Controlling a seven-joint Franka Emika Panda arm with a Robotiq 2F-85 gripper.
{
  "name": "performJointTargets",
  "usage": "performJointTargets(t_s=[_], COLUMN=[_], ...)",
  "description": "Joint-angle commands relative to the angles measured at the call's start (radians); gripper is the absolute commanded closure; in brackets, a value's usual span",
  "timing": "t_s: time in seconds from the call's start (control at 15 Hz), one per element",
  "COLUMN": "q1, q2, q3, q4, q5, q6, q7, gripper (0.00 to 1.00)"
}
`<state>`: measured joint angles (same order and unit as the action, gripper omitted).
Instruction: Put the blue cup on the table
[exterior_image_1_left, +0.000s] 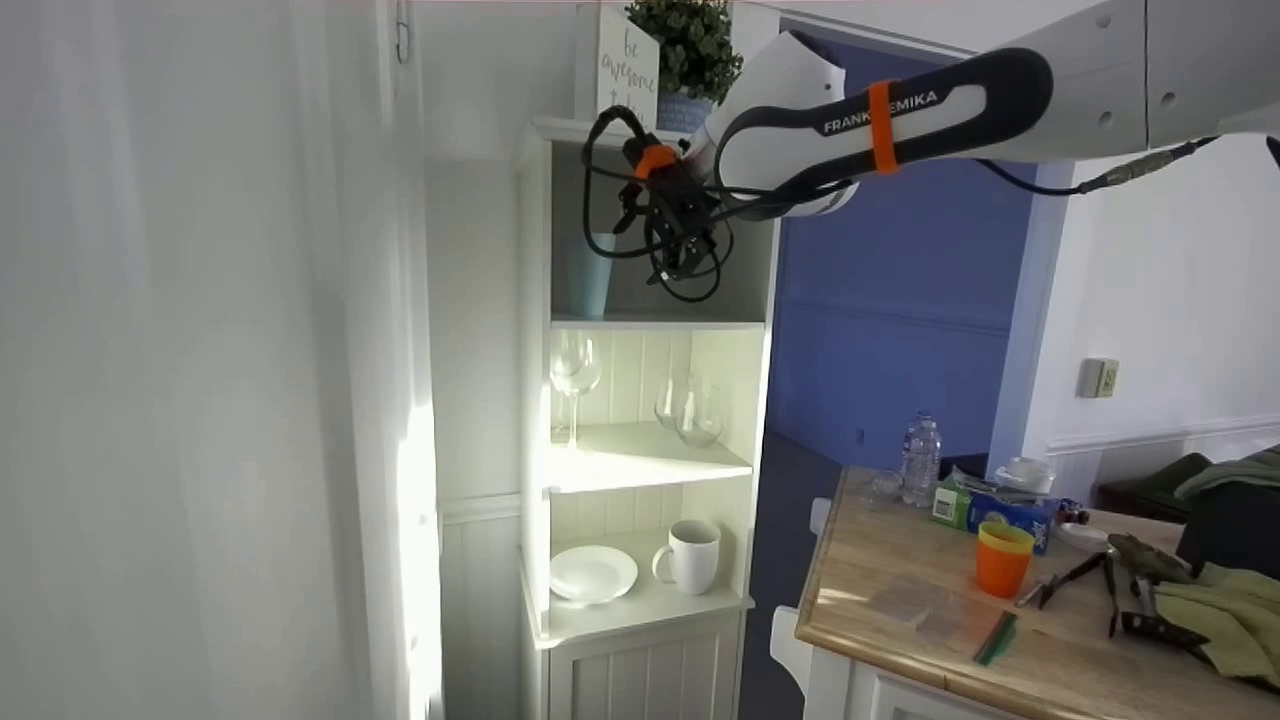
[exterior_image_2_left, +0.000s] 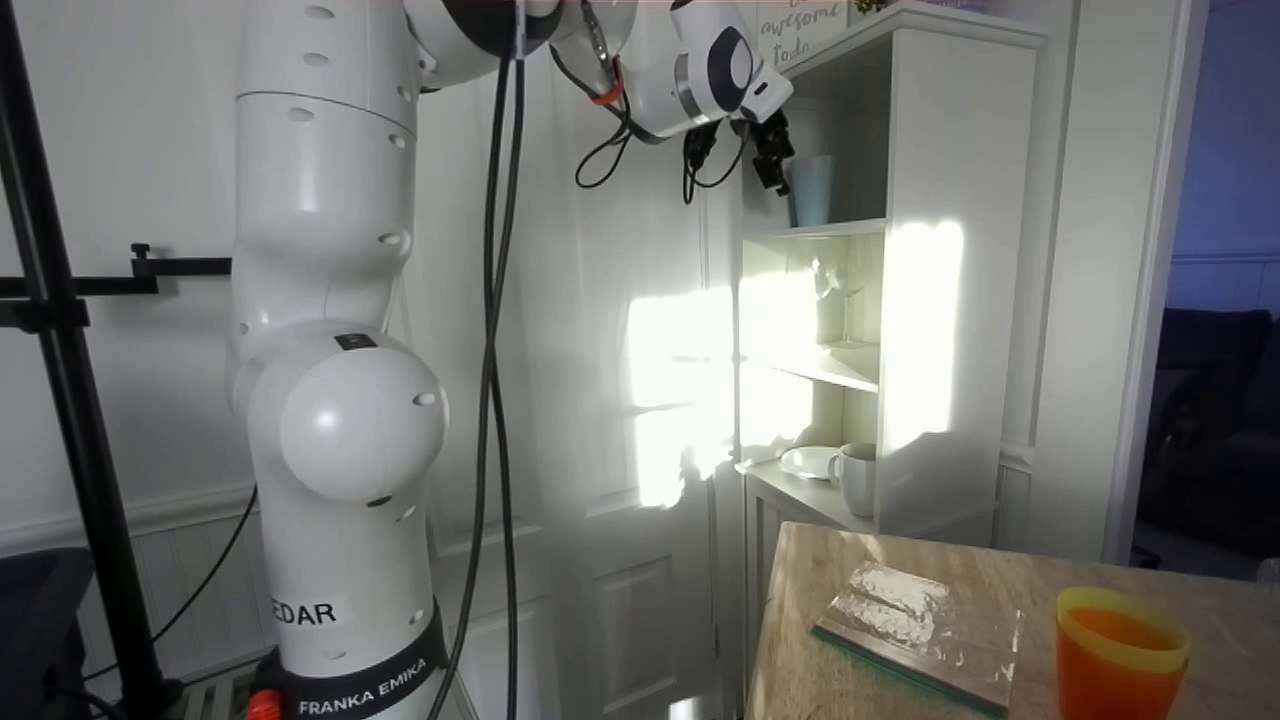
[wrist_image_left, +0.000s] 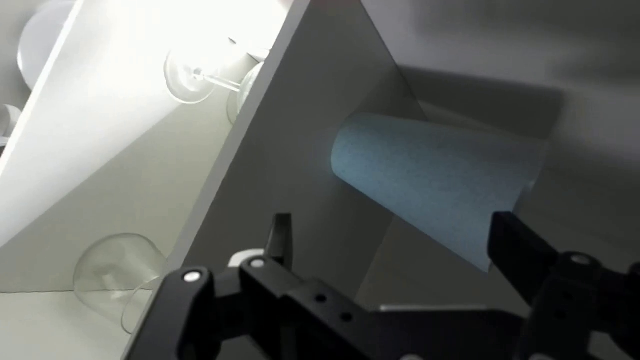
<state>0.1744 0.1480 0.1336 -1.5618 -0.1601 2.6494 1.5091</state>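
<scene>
The pale blue cup (exterior_image_1_left: 588, 285) stands upright on the upper shelf of the white cabinet, towards its left side. It also stands there in an exterior view (exterior_image_2_left: 812, 190) and looks tilted in the wrist view (wrist_image_left: 435, 175). My gripper (wrist_image_left: 392, 220) is open with its fingers wide apart. Nothing is held between them. The cup lies ahead of the fingers, and the right finger overlaps its rim end in the wrist view; I cannot tell whether they touch. In an exterior view the gripper (exterior_image_2_left: 775, 165) is just beside the cup. The wood-topped table (exterior_image_1_left: 870, 560) is lower, beside the cabinet.
The shelf board (exterior_image_1_left: 660, 324) and cabinet side walls (exterior_image_2_left: 955, 120) frame the cup. Wine glasses (exterior_image_1_left: 575, 365) stand below; a white plate (exterior_image_1_left: 593, 574) and mug (exterior_image_1_left: 693, 557) are lower. The table holds an orange cup (exterior_image_1_left: 1003, 562), bottles (exterior_image_1_left: 922, 465), a plastic bag (exterior_image_2_left: 920, 625) and tools.
</scene>
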Motion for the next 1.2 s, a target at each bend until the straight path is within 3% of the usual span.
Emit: performJointTargets(t_s=[0.0, 0.27, 0.67, 0.93, 1.13], q1=[0.008, 0.009, 0.034, 0.062, 0.069], q2=[0.029, 0.063, 0.125, 0.148, 0.141], q3=[-0.005, -0.004, -0.057, -0.106, -0.111], q4=[0.018, 0.010, 0.023, 0.030, 0.022], q5=[-0.011, -0.015, -0.075, -0.102, -0.086], q6=[0.083, 0.201, 0.346, 0.392, 0.343], q7=[0.039, 0.035, 0.102, 0.145, 0.133], gripper=[0.00, 0.00, 0.00, 0.00, 0.00])
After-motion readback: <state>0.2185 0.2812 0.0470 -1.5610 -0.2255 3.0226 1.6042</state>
